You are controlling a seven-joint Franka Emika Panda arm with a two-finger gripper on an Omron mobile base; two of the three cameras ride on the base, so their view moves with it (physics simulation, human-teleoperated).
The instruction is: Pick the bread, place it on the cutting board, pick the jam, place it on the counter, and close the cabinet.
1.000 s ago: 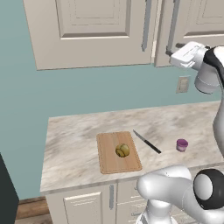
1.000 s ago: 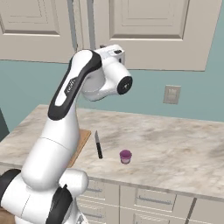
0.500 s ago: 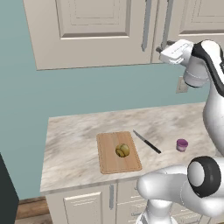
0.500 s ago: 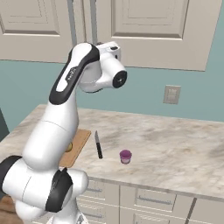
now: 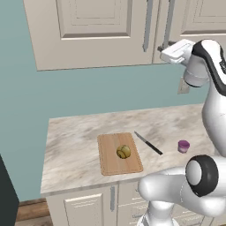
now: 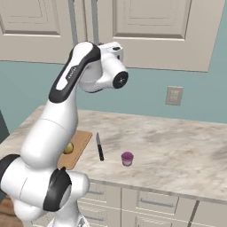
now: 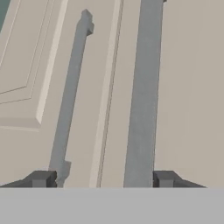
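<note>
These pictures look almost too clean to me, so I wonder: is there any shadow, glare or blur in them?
Left base view: even flat light, no glare; the bread and knife cast only faint shadows. Right base view: equally sharp; the jam has a small soft shadow on the counter. Hand view: the cabinet handles look slightly soft up close.

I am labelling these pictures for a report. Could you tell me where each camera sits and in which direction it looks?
Left base view: behind the arm on its left, looking forward and down at the counter; white arm at lower right.
Right base view: behind on its right, same counter; arm at lower left.
Hand view: on the hand, facing the cabinet doors and handles; gripper tips at bottom.
Both base views share the cutting board, bread, jam and knife.
</note>
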